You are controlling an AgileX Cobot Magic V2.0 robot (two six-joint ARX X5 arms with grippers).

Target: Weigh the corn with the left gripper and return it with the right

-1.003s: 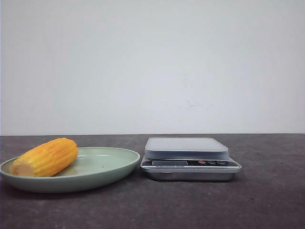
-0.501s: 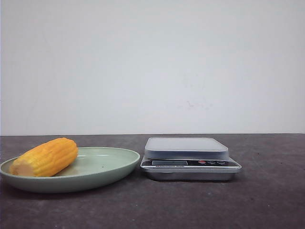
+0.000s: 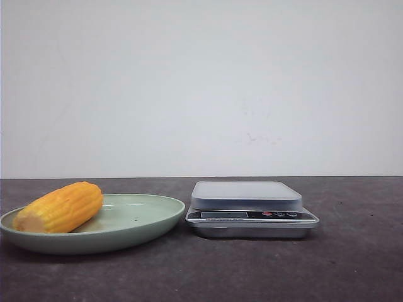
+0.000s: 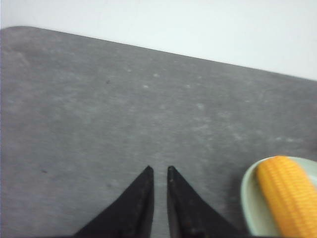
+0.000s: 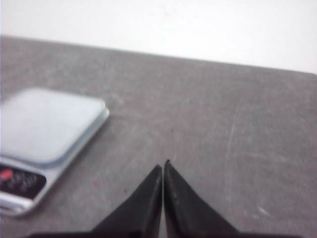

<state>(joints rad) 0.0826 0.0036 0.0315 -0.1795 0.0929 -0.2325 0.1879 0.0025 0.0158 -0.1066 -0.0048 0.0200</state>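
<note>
Neither arm reaches into the front view; from there only the tabletop and what stands on it can be seen. Through the left wrist camera, the left gripper (image 4: pixel 159 171) is held low over bare dark grey table (image 4: pixel 99 114), its two pointed, tapering black fingers (image 4: pixel 136 198) angled forward and nearly together, with only a thin slit of table showing between the tips; nothing is held between them. The right gripper (image 5: pixel 163 166) is posed much the same over the table on the other side, its black fingers (image 5: pixel 143 203) pressed tip to tip so that they seem closed, and empty as well.

The short yellow-orange corn cob with ridged kernel rows (image 3: pixel 60 207) lies on its side in a shallow, pale green round plate (image 3: pixel 135 221) on the left of the table; its paler cut end points towards the plate's left edge, and it sits on the plate's left half. From the left wrist camera the corn (image 4: pixel 290 196) and the plate rim (image 4: pixel 249 201) show off to one side of the fingers, near them but clearly apart, with a strip of table between. Just beside the plate, to its right, stands a flat silver kitchen scale with a pale grey weighing platform (image 3: pixel 247 195); its platform is bare. The right gripper is near the scale (image 5: pixel 47 124) but not touching it.
</note>
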